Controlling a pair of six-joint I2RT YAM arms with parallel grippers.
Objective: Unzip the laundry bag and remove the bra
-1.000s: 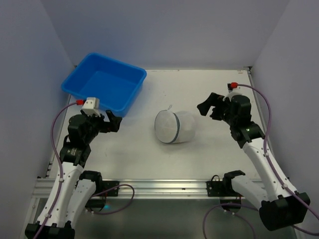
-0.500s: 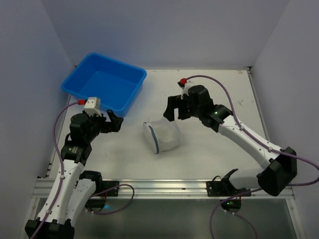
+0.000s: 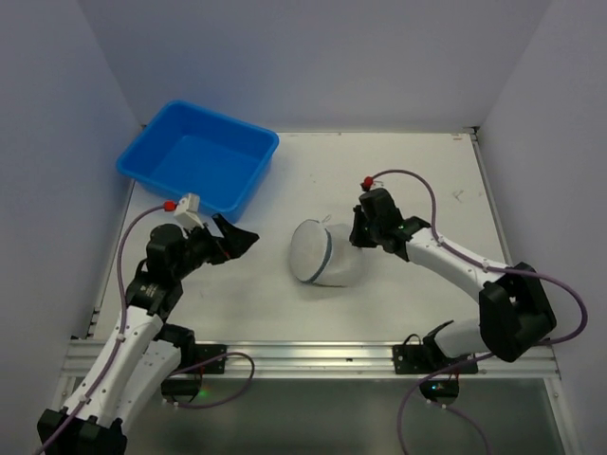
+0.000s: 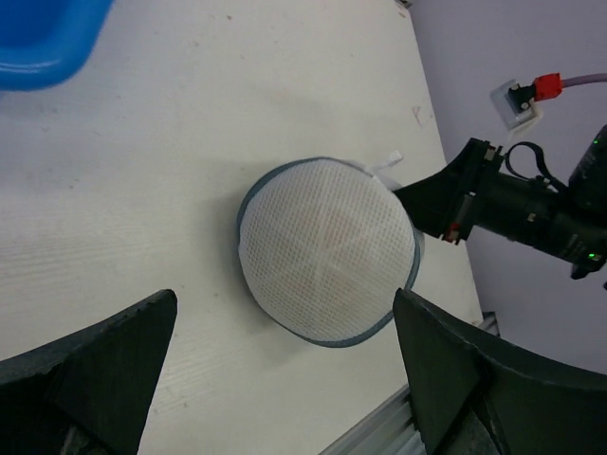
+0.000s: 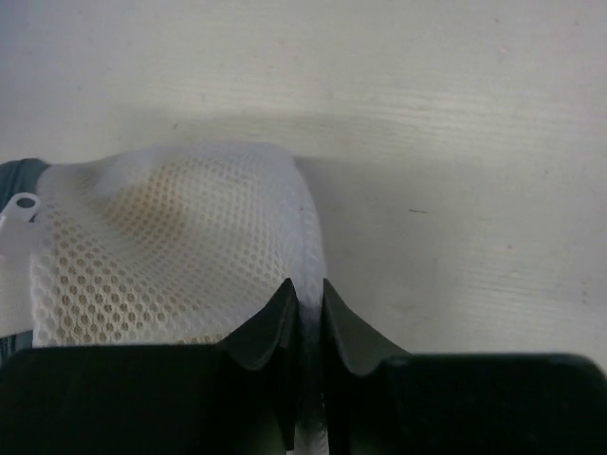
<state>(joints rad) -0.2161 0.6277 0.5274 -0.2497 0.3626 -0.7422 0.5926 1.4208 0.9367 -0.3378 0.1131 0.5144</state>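
Note:
The laundry bag [image 3: 321, 254] lies on its side mid-table, a round white mesh pod with a dark hoop rim. My right gripper [image 3: 359, 238] sits at its right side, low on the table. In the right wrist view the right gripper [image 5: 305, 290] is shut on a fold of the laundry bag [image 5: 161, 246] mesh. A faint yellowish tint shows through the mesh; the bra itself is hidden. My left gripper [image 3: 243, 241] stands open left of the bag, apart from it. In the left wrist view the laundry bag [image 4: 327, 251] lies ahead of the wide-open left gripper [image 4: 285, 318]. A white pull tab [image 4: 387, 163] sticks out at the rim.
A blue rectangular tub [image 3: 197, 157] stands at the back left, its corner [image 4: 43, 43] showing in the left wrist view. The table's metal front rail [image 3: 313, 357] runs along the near edge. Walls close in on the left, right and back.
My right arm swung in from the right to the bag and shut on its mesh. The bag shifted and turned. My left gripper moved right, toward the bag, still open.

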